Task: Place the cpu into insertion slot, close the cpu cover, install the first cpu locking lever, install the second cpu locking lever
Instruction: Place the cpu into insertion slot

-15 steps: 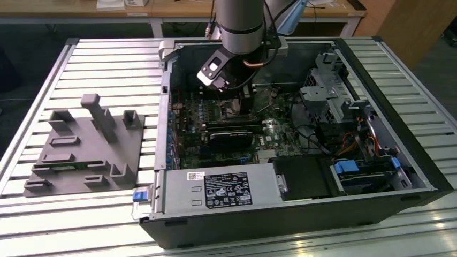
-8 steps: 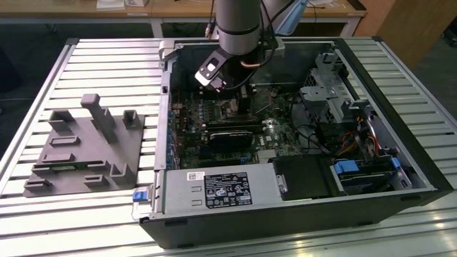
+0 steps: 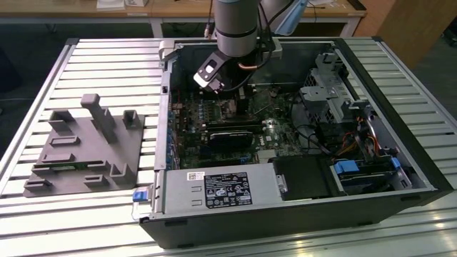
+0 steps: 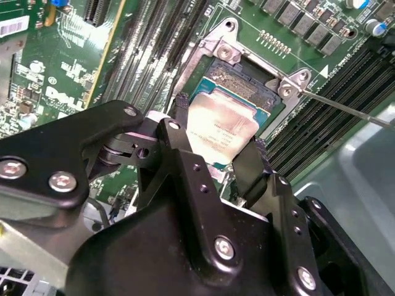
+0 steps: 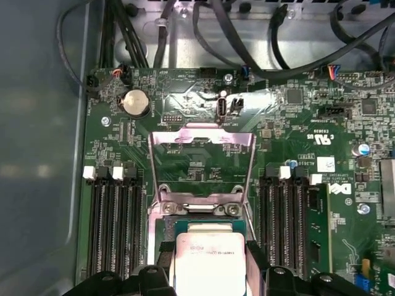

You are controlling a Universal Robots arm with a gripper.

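My gripper [image 4: 220, 131] is shut on the cpu [image 4: 222, 126], its black fingers [image 4: 182, 111] pressing two opposite edges of the pale silver chip. The cpu hangs just over the insertion slot [image 4: 237, 77], covering most of it; the silvery rim and part of the dark centre show beyond it. I cannot tell whether it touches the socket. In the first wrist view the cpu [image 5: 208, 259] sits between the fingers, and the cpu cover [image 5: 203, 130] stands open behind the slot [image 5: 197, 211]. A thin locking lever [image 4: 345, 108] sticks out to one side. In the exterior view the gripper [image 3: 214, 81] is inside the computer case.
Long black memory slots [image 5: 111, 222] flank the socket on both sides. Black cables [image 5: 234, 37] hang above the motherboard. The open case [image 3: 166, 107] has a drive cage [image 3: 325, 96] and a power supply [image 3: 221, 190]. A grey fixture [image 3: 85, 147] lies at the exterior view's left.
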